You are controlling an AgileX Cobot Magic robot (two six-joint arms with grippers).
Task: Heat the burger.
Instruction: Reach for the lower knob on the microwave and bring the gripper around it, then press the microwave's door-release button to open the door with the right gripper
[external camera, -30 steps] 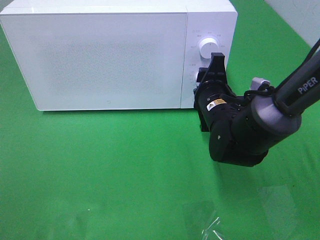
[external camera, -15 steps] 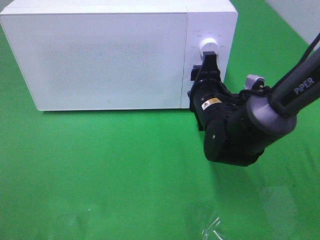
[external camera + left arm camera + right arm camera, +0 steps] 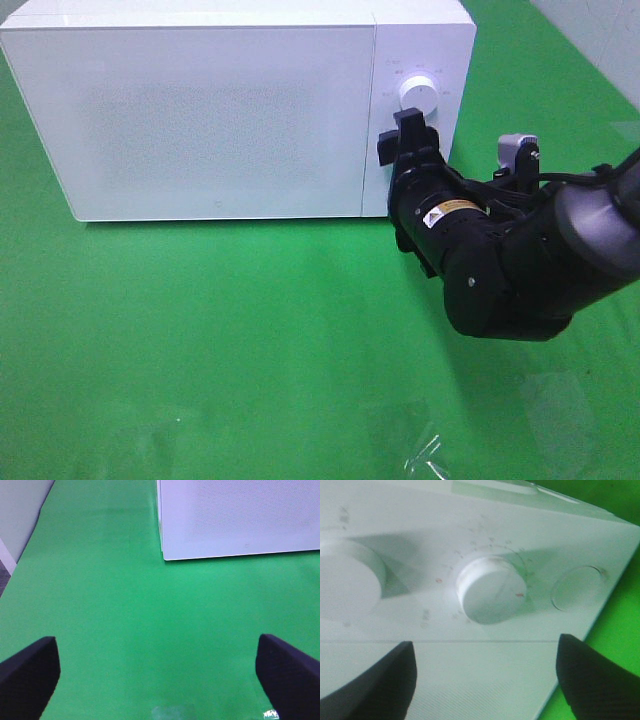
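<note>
Right gripper (image 3: 403, 137) — at microwave knob (image 3: 491, 596)

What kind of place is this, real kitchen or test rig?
Likely a lab test bench, not a kitchen: a white microwave sits alone on a green cloth, with a black robot arm at its dials.

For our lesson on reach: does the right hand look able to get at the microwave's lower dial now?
Probably yes. The right hand is open just in front of the lower dial on the microwave, a finger to each side, and nothing shows between them.
</note>
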